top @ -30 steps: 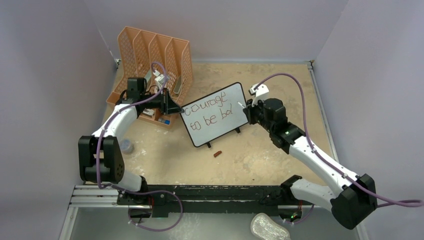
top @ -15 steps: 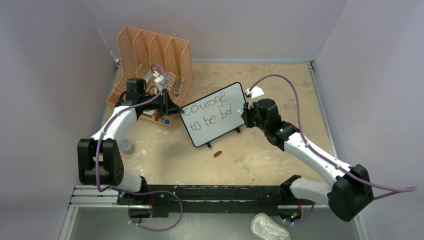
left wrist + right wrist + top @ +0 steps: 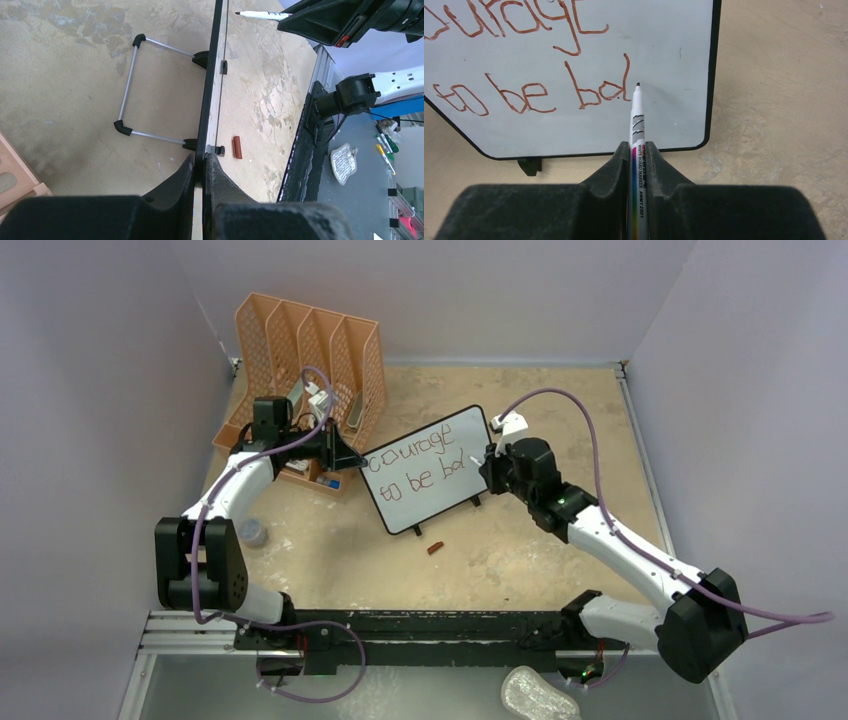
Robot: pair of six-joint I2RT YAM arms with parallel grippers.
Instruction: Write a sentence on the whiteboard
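The sentence (two lines, "courage to be bol" so far, in reddish-brown ink) fills the whiteboard, which stands propped near the middle of the table. The left gripper is clenched on the board's left edge. The right gripper grasps a marker, its tip just off the board face beside the last letter. An orange file organizer sits in the table's far-left corner.

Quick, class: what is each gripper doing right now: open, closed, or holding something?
Left gripper: closed, fingers clamping the edge of the small black-framed white whiteboard.
Right gripper: closed on the thin white marker pen.
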